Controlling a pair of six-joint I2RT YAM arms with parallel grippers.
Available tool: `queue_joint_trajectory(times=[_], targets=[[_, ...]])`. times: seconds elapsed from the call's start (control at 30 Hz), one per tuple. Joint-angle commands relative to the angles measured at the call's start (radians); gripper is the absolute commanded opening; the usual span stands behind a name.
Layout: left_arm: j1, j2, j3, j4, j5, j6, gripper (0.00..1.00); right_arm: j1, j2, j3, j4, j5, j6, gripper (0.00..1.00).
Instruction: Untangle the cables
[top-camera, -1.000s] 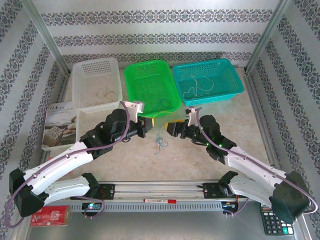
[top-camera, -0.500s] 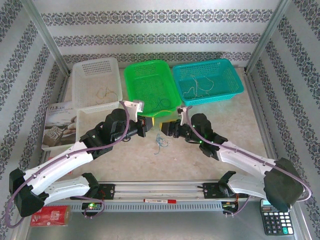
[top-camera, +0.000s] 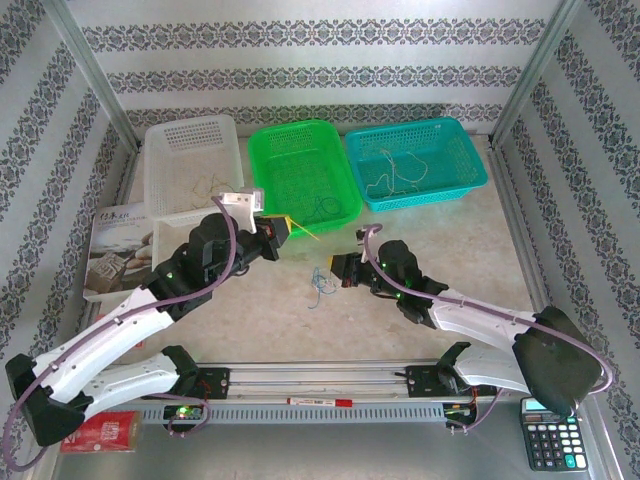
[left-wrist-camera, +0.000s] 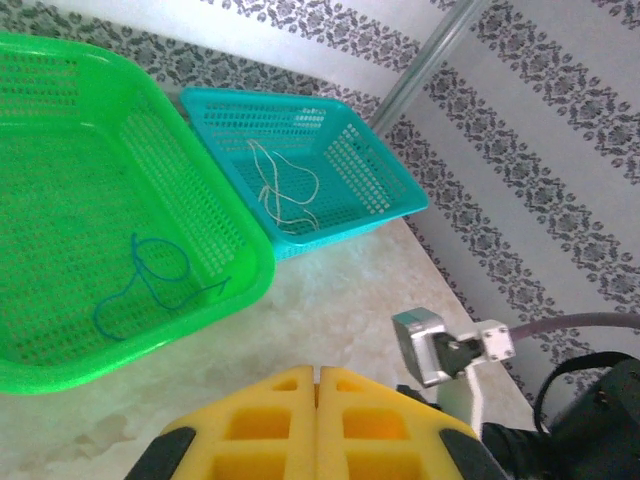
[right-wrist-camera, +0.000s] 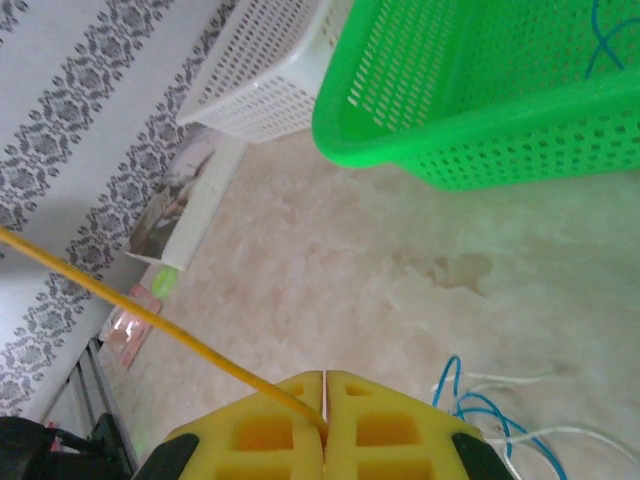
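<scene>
A thin yellow cable (top-camera: 310, 234) (right-wrist-camera: 150, 318) runs taut between my two grippers. My left gripper (top-camera: 283, 228) (left-wrist-camera: 317, 372) is shut at its upper end, jaws pressed together. My right gripper (top-camera: 338, 271) (right-wrist-camera: 326, 378) is shut on the lower end, and the cable leaves its jaws up and to the left. A small tangle of blue and whitish cables (top-camera: 319, 283) (right-wrist-camera: 490, 410) lies on the table just beside the right gripper. One blue cable (top-camera: 326, 207) (left-wrist-camera: 150, 275) lies in the green basket (top-camera: 290, 127). Whitish cables (top-camera: 395, 175) (left-wrist-camera: 280, 195) lie in the teal basket (top-camera: 430, 197).
A white basket (top-camera: 190, 135) at the back left holds a tan cable (top-camera: 210, 185). A book (top-camera: 115, 250) lies left of the left arm. A calculator (top-camera: 552, 445) and a red packet (top-camera: 100, 432) sit by the near rail.
The left gripper has moved up and left toward the white basket, and the right gripper has moved down. The yellow cable now shows stretched between them.
</scene>
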Motion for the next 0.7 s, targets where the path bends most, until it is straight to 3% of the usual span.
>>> queue_joint_trajectory(times=[0.0, 0.13, 0.33, 0.47, 0.67], targets=[[0.058, -0.034, 0.071, 0.014, -0.018, 0.037, 0.0, -0.026, 0.013, -0.034, -0.004, 0.055, -0.002, 0.0], [0.087, -0.019, 0.082, 0.013, 0.023, 0.037, 0.0, -0.025, 0.012, -0.019, -0.006, 0.017, -0.003, 0.04], [0.136, 0.004, 0.093, 0.0, 0.032, 0.072, 0.0, -0.024, -0.012, 0.012, -0.035, -0.027, -0.012, 0.39], [0.201, 0.019, 0.128, -0.04, 0.023, 0.132, 0.0, -0.024, -0.044, 0.018, -0.061, -0.03, -0.014, 0.43], [0.393, 0.07, 0.176, -0.084, 0.054, 0.203, 0.0, -0.025, -0.102, 0.008, -0.102, -0.02, -0.015, 0.49]])
